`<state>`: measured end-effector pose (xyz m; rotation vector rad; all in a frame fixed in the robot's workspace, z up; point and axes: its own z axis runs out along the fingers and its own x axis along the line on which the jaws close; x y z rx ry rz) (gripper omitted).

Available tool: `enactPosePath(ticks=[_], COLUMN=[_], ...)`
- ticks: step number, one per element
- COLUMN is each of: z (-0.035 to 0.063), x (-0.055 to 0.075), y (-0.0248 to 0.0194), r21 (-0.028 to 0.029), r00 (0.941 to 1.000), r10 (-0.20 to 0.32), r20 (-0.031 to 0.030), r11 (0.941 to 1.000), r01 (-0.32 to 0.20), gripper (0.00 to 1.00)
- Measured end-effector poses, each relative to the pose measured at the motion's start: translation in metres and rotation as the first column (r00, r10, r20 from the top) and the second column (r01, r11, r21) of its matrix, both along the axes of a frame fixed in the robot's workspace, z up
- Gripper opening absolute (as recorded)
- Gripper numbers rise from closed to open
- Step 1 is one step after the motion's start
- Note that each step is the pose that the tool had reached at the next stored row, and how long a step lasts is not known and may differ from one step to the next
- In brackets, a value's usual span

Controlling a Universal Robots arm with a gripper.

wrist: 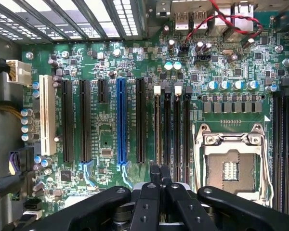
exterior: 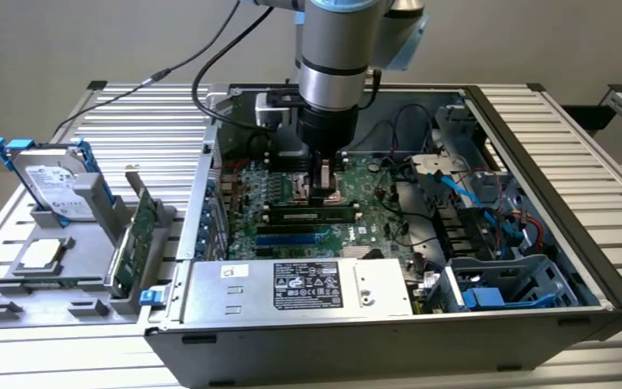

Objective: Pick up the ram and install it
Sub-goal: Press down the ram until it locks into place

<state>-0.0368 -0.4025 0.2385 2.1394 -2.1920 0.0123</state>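
The ram, a long dark stick with a small white label, stands on edge in a slot of the green motherboard inside the open computer case. My gripper hangs straight down just above and behind the stick. Whether it touches the stick I cannot tell. In the wrist view the gripper is shut, its black fingers pressed together with nothing between them, over the near end of the black memory slots. The open processor socket lies beside those slots.
A grey tray at the exterior view's left holds a hard drive, a square silver processor chip and an upright green expansion card. The power supply fills the case front. Blue cables and drive cages crowd the exterior view's right.
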Motion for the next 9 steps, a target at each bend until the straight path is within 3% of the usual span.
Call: enactPosePath(ticks=[9], z=[-0.0048], x=[0.0000], y=[0.0001], r21=[0.0002], r00=[1.0000], r10=[0.000], r20=[0.0001], r11=[1.0000], r01=[0.000], gripper=[0.11])
